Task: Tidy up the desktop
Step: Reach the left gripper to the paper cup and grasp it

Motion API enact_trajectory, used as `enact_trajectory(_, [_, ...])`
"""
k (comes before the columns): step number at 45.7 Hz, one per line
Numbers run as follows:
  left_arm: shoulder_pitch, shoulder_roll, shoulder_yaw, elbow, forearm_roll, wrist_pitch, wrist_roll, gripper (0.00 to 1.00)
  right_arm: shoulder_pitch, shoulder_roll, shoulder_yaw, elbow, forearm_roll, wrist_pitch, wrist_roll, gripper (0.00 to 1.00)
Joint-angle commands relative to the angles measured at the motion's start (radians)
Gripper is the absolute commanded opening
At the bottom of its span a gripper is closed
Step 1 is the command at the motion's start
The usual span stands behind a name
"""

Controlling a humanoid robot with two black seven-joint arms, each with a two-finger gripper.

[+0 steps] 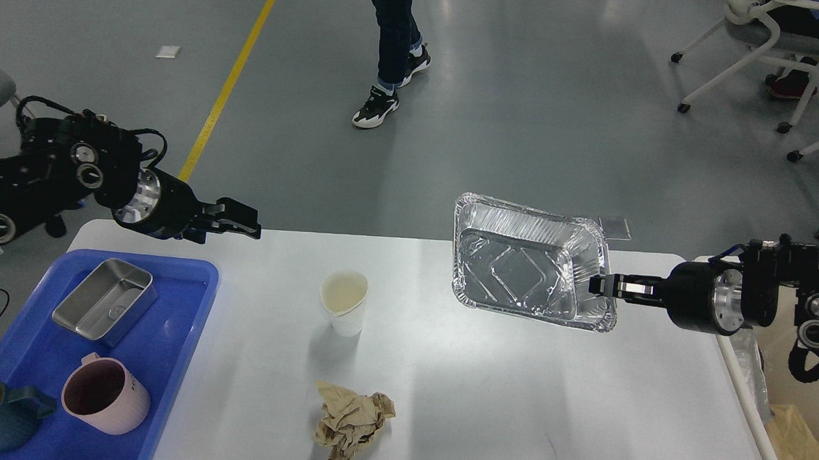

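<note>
Here, label by label:
Counter [485,410]: white, filled the lower frame.
Right claw [597,285]: at right, clamped on the foil tray [517,268] rim, tray lifted and tilted.
Left claw [246,223]: upper left, above the counter's far edge; fingers' state could not be told.
Paper cup [344,308]: centre, upright.
Crumpled paper [349,422]: below the cup.
Blue tray [30,353]: lower left.

Open desk [512,397]: bare right half, below foil tray [517,268].
Obstacles: paper cup [343,309], crumpled paper [351,425] mid-desk.
Left edge: blue tray [174,331].
</note>
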Motion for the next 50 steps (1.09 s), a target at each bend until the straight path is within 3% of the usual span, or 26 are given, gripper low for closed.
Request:
enact_trajectory(1, [0.002,-0.152,0.005,0.12,0.0,0.003,0.016,0.98,-0.014,-0.01,0.006,0.003,0.0,-0.001,0.0,0.0])
enact_trajectory(15, [0.007,-0.286,0.007,0.165,-0.003,-0.013,0.084,0.98,-0.02,-0.011,0.02,0.014,0.0,-0.001,0.0,0.0])
enact_trajectory(27, [0.019,-0.312,0.019,0.183,0.002,-0.054,0.088,0.98,-0.034,-0.011,0.024,0.015,0.0,-0.001,-0.002,0.0])
enact_trajectory(50, [0.045,-0.416,0.059,0.306,0.002,0.038,0.088,0.98,-0.043,-0.013,0.026,0.014,0.0,-0.003,0.0,0.0])
